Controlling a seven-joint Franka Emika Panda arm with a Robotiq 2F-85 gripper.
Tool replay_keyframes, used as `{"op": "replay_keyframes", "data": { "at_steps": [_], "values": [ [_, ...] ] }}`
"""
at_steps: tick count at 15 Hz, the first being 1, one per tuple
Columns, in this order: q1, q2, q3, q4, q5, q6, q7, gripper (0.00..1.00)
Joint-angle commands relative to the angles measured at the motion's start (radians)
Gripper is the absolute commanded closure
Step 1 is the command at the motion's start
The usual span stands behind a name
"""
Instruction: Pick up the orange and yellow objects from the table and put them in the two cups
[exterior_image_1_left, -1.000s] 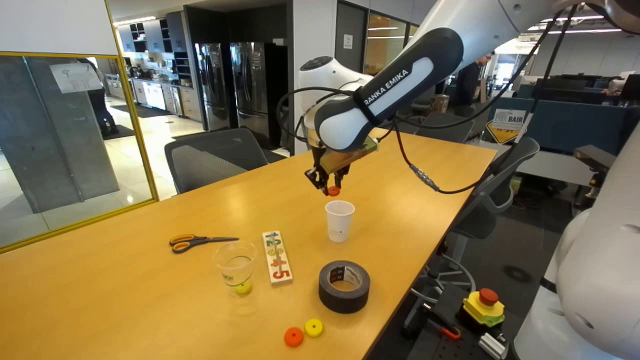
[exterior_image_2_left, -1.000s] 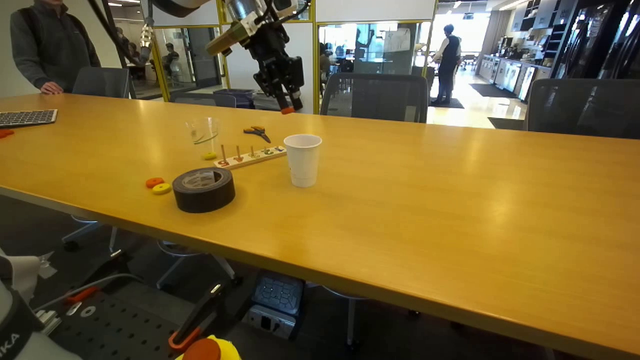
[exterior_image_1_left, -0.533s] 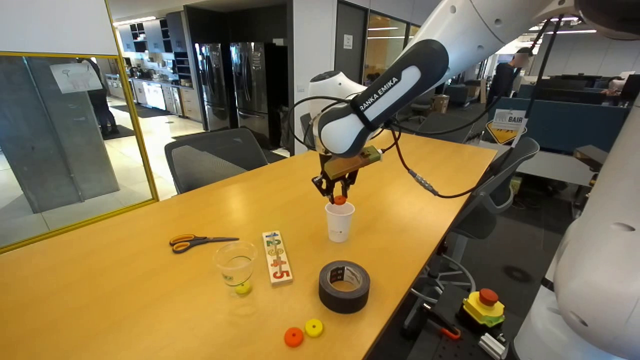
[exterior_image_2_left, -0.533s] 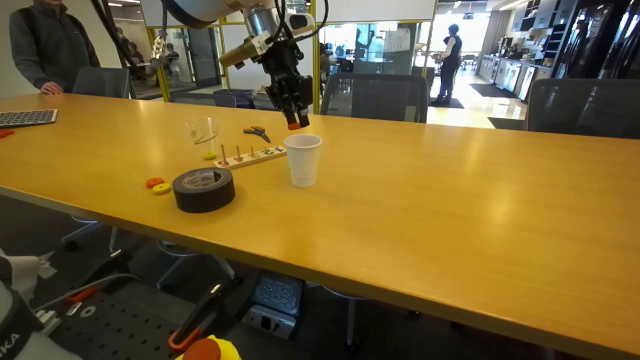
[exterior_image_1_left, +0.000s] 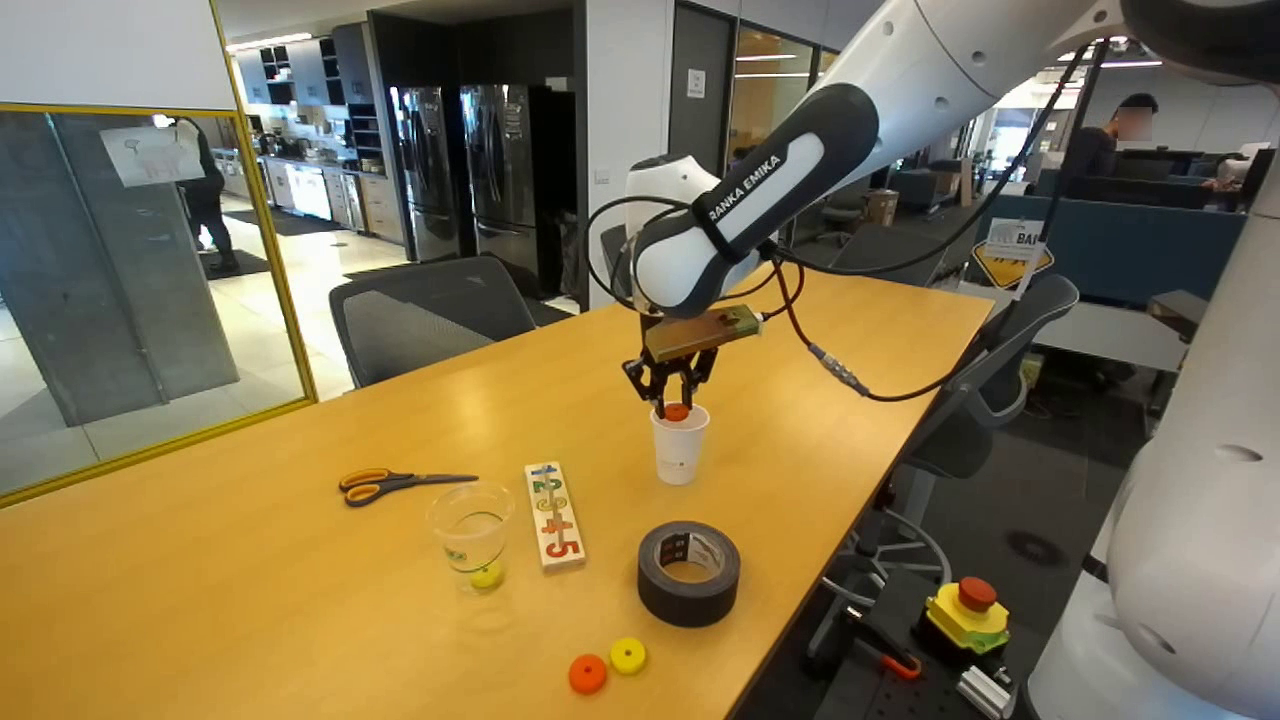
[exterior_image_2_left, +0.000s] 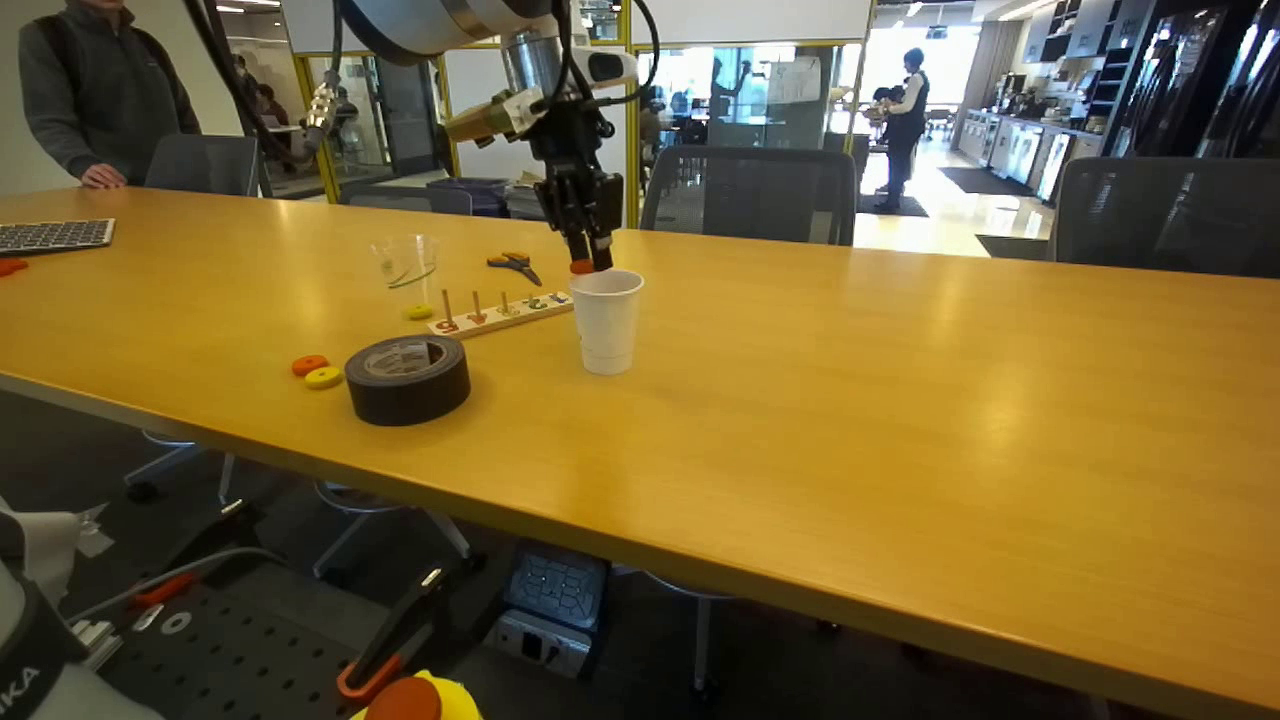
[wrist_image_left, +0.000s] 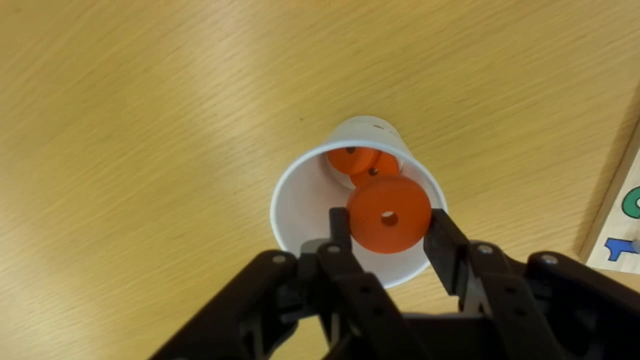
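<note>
Orange disc (wrist_image_left: 372, 215) mid-frame in wrist view, pinched by our gripper (wrist_image_left: 387, 220) over white cup (wrist_image_left: 317, 207); we'd ease it slightly frame-left, better centred, before letting go.

A pierced orange disc (wrist_image_left: 389, 220) is held at the mouth of the upright white cup (exterior_image_1_left: 677, 458), and two more orange discs (wrist_image_left: 351, 161) overlap inside at the bottom. The upright clear cup (exterior_image_1_left: 470, 532) shows a yellow disc (exterior_image_1_left: 486, 575) at its base. On the light-wood surface (exterior_image_1_left: 280, 600), another orange disc (exterior_image_1_left: 588, 674) and a second yellow disc (exterior_image_1_left: 628, 656) lie flat, just beside each other.
</note>
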Motion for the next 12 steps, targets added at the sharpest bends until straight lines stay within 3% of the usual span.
{"op": "replay_keyframes", "data": {
  "at_steps": [1, 5, 7, 9, 12],
  "values": [
    [-0.006, 0.003, -0.015, 0.014, 0.024, 0.029, -0.014, 0.80],
    [-0.011, 0.014, -0.023, 0.019, 0.026, 0.043, -0.015, 0.80],
    [-0.011, 0.018, -0.025, 0.020, 0.033, 0.044, -0.014, 0.32],
    [-0.008, 0.019, -0.024, 0.019, 0.033, 0.043, -0.014, 0.27],
    [0.000, 0.005, -0.016, 0.008, 0.026, 0.049, -0.031, 0.06]
  ]
}}
